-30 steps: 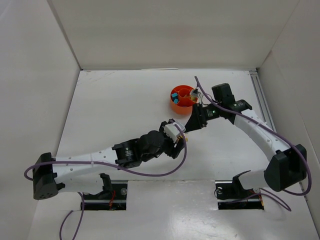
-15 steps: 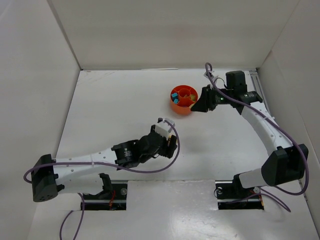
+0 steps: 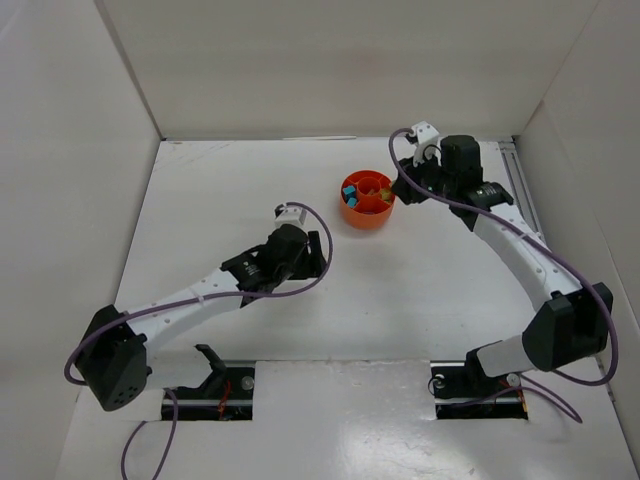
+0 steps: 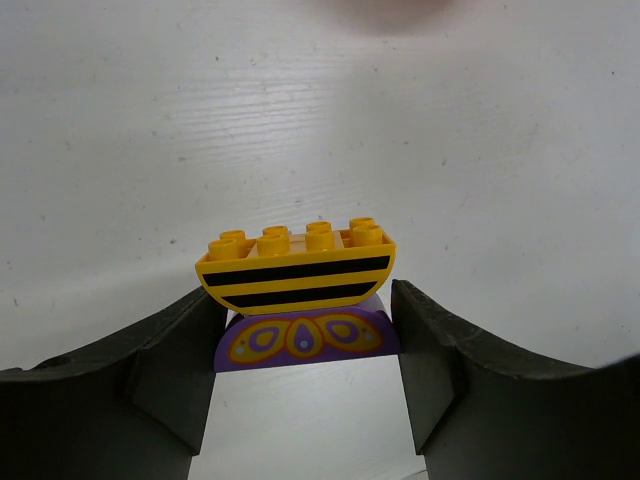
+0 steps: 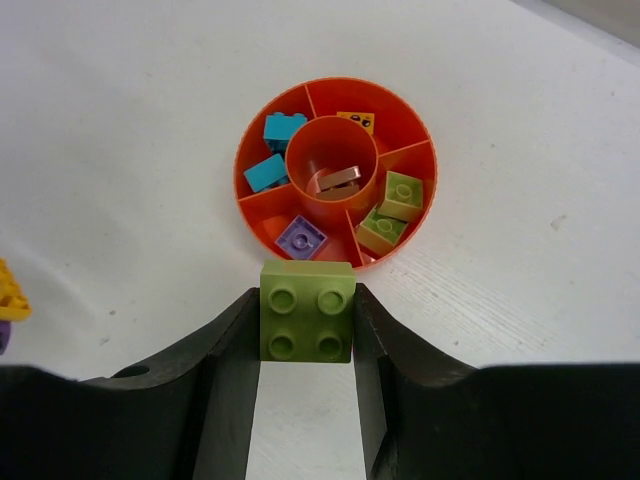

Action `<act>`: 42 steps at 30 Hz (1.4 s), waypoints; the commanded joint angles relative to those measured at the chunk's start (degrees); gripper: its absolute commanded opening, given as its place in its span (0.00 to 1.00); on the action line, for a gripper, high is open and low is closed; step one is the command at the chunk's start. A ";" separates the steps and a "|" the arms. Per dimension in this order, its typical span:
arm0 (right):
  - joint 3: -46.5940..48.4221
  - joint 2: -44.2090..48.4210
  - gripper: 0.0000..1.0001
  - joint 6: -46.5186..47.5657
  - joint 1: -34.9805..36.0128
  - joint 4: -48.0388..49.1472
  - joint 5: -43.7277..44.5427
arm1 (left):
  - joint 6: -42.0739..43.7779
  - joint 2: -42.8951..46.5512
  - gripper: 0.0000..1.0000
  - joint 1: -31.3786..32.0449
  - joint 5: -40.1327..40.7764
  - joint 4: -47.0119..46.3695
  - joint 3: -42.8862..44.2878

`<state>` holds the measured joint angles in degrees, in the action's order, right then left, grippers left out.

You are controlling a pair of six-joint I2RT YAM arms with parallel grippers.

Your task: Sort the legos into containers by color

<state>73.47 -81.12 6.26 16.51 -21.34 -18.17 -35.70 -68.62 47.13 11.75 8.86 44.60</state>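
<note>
Yellow brick (image 4: 293,262) (black stripes); green brick (image 5: 307,310); orange dish (image 5: 265,215).

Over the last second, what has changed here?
The left gripper, holding a yellow brick with a purple brick, drew leftward from the orange dish. The right gripper, holding a green brick, swung from the dish's near side to its right. The dish stayed put.

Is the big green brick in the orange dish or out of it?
Out: the green brick sits clamped in the right gripper, short of the dish.

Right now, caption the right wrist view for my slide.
Right gripper holds a green brick near the orange dish, its sections part-filled with sorted bricks.
</note>
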 commanded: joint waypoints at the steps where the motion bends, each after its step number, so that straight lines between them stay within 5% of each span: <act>1: 2.47 -1.40 0.37 2.18 1.50 4.73 7.45 | -1.73 -0.02 0.13 -1.52 -1.37 1.15 2.25; 12: 8.43 -10.27 0.37 2.70 3.17 5.88 12.54 | -1.21 -0.02 0.14 -4.68 -1.38 3.71 5.59; 27: 25.40 -25.13 0.36 4.99 10.12 -6.86 36.35 | 2.48 -3.19 0.14 -15.22 -6.56 5.38 9.89; 42: 23.57 -23.30 0.36 4.99 9.51 -5.56 34.17 | 4.94 -4.24 0.14 -17.52 -5.95 5.38 12.09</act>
<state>96.29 -106.85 10.83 26.68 -28.53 16.05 -32.14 -73.10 29.98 5.39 14.59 54.43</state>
